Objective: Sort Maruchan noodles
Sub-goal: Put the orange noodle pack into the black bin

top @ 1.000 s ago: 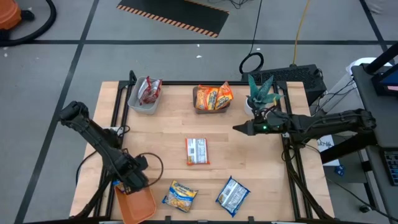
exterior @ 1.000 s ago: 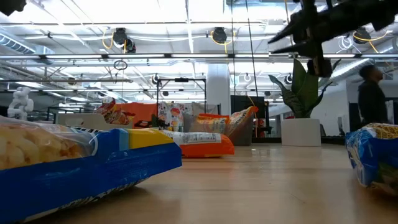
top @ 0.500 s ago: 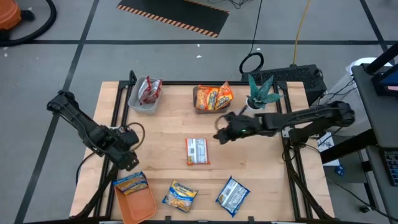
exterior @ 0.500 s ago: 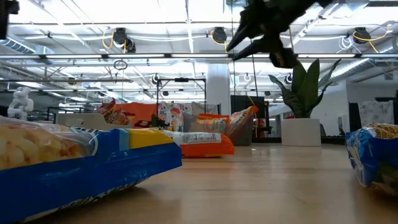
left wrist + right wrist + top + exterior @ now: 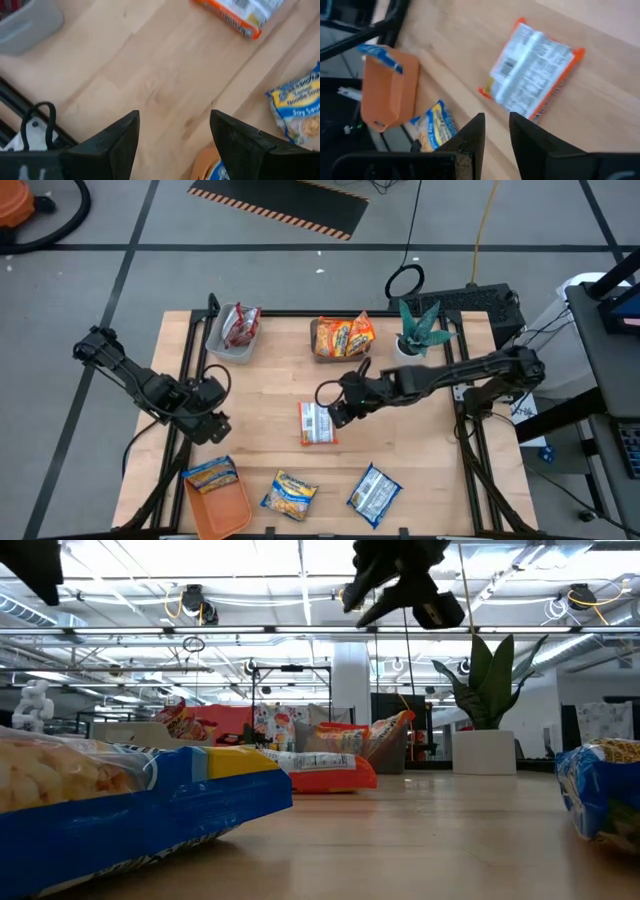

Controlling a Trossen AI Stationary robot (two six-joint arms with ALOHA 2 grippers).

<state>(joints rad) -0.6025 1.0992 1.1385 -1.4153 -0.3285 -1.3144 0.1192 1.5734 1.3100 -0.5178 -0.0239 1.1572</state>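
Right gripper is hovering with fingers narrowly parted and empty, having moved in a short way from just right of the middle over the white-backed orange packet at mid-table; its wrist view is showing print that the low view also shows. Left gripper, wide open and empty, is hanging (pulled back) from the orange tray holding a blue-and-yellow packet. Red packets are filling the grey bin; orange packets are sitting in the middle bin.
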